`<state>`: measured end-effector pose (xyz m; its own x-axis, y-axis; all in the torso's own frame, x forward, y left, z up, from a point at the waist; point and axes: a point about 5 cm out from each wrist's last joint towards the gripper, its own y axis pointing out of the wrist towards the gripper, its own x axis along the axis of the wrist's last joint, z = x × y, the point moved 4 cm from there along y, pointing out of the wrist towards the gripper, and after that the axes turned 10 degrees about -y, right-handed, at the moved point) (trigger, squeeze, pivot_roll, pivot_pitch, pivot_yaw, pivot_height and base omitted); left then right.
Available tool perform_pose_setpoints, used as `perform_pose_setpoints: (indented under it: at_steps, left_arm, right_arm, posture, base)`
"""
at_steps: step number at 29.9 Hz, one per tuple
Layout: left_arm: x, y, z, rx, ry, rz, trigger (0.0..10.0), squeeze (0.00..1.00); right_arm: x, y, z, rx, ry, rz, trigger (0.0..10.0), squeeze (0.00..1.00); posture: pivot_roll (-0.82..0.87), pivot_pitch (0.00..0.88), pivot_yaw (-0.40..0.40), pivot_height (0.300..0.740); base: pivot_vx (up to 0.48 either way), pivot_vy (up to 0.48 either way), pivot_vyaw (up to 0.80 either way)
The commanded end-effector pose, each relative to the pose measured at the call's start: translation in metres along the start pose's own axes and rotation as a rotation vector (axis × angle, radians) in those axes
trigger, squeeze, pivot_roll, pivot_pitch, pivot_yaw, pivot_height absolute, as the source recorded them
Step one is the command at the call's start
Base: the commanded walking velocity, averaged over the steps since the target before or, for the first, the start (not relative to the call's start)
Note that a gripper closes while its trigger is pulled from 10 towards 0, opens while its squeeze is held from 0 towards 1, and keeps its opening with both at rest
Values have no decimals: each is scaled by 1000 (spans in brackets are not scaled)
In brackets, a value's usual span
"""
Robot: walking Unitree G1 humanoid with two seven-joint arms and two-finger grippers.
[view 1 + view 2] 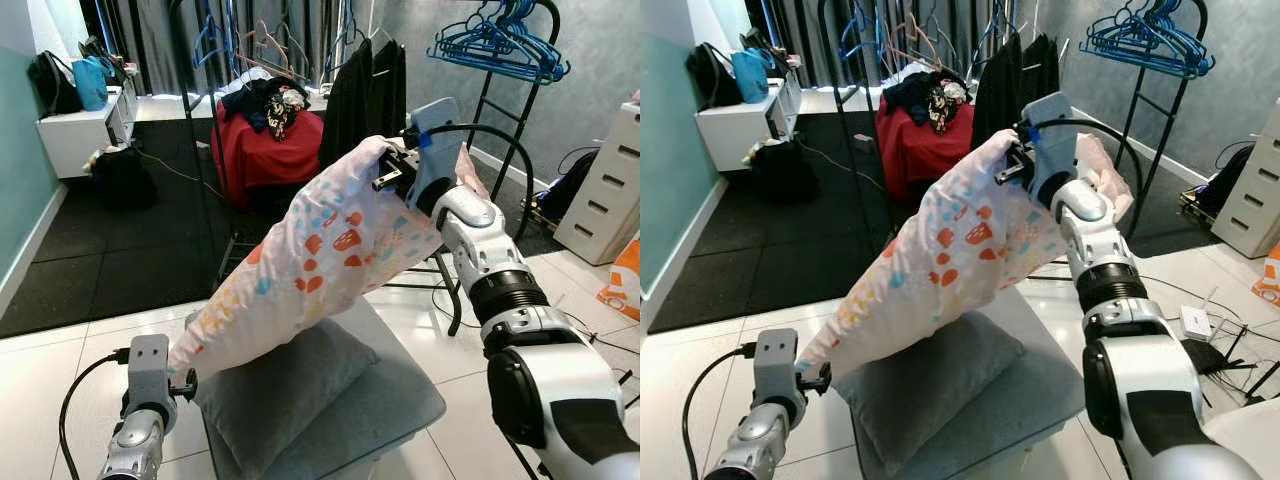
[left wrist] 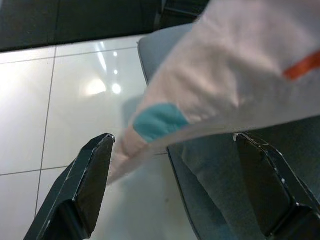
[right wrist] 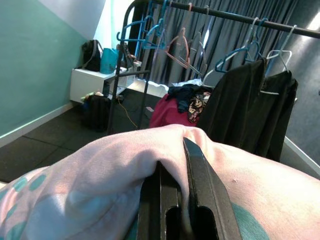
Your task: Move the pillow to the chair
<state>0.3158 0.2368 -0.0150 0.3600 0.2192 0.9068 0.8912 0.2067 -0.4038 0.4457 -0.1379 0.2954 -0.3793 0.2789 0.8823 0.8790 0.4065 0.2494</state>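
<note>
A pale pink pillow (image 1: 320, 255) with orange and teal patches hangs slanted in the air above a grey chair (image 1: 410, 400). My right gripper (image 1: 392, 172) is shut on the pillow's upper corner, and the cloth bunches around its fingers (image 3: 200, 185). The pillow's lower corner (image 2: 145, 130) droops between the fingers of my left gripper (image 2: 175, 150), which is open beside the chair's left edge and not closed on the cloth. A grey cushion (image 1: 280, 385) lies on the chair seat under the pillow.
A black clothes rack (image 1: 205, 130) with dark garments stands behind the chair. Behind it is a red-covered pile of clothes (image 1: 265, 135). Blue hangers (image 1: 500, 45) hang on a stand at the right. A white drawer unit (image 1: 605, 185) and floor cables are at the far right.
</note>
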Motion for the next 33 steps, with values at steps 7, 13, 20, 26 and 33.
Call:
perform_pose_setpoints:
  at_steps: [7, 13, 20, 26, 33]
  left_arm:
    - [-9, -2, -2, -5, 7, 34, 10000, 0]
    - [-7, -1, -2, -5, 7, 22, 10000, 0]
    - [-3, -1, -2, -3, 7, 7, 10000, 0]
    - [6, 1, -2, -4, 14, -23, 10000, 0]
    - [13, 3, -1, -11, 19, -42, 10000, 0]
  right_arm:
    - [81, -1, -46, -127, -10, -271, 10000, 0]
    - [160, -19, -38, 111, 174, -567, 10000, 0]
    - [162, -39, 3, 380, 225, -598, 10000, 0]
    - [139, -62, 51, 613, 306, -522, 10000, 0]
    - [121, -62, 67, 612, 386, -445, 10000, 0]
  posture:
    - [-162, 0, -66, 740]
    - [-167, 0, -68, 740]
    - [-174, 0, -64, 740]
    - [-174, 0, -61, 740]
    - [-175, 0, -53, 740]
  base:
    - [0, 0, 0]
    - [0, 0, 0]
    - [0, 0, 0]
    - [0, 0, 0]
    - [0, 0, -166]
